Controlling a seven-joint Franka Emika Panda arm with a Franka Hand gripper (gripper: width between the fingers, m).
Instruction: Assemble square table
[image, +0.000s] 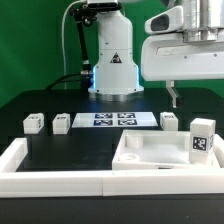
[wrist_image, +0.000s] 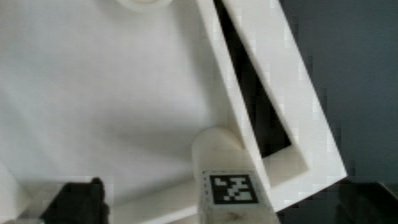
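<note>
The gripper (image: 172, 97) hung with its jaws spread wide, holding nothing, above the slab (image: 150, 152). The slab lay nearer the camera than the marker board (image: 113, 120). A leg block (image: 202, 138) at the slab's edge bore a black-and-white tag (wrist_image: 230, 187).

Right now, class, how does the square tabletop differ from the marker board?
The square tabletop is larger and thicker; the marker board is a thin strip. The marker board's top carries black tags; the square tabletop's top is plain. The square tabletop lies nearer the camera, the marker board farther back. Both are white and lie flat on the black table.
</note>
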